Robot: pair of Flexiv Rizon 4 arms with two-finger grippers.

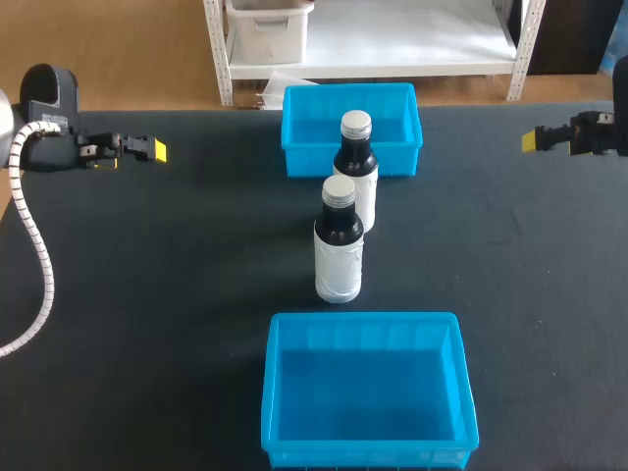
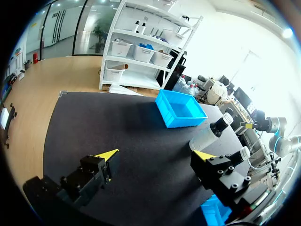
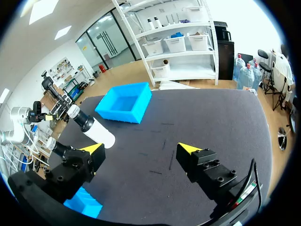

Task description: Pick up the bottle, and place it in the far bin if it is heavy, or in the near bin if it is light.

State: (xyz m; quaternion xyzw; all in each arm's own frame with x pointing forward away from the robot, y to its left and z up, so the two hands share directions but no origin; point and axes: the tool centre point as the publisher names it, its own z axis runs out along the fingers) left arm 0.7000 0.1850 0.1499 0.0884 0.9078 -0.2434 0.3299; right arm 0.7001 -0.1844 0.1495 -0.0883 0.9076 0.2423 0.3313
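- Mid-table, between far bin (image 1: 304, 157) and near bin (image 1: 363, 319): near bottle (image 1: 340, 250) and far bottle (image 1: 356, 162), upright.
- Well off to either side: left gripper (image 1: 155, 150) and right gripper (image 1: 531, 140), both spread wide, holding nothing.

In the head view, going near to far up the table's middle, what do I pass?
Near blue plastic bin → nearer dark bottle with white label and silver cap → farther matching bottle → far blue plastic bin.

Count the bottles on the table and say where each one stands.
2. The nearer bottle stands mid-table, just beyond the near bin. The farther bottle stands right behind it, in front of the far bin. Neither is held; none looks hidden.
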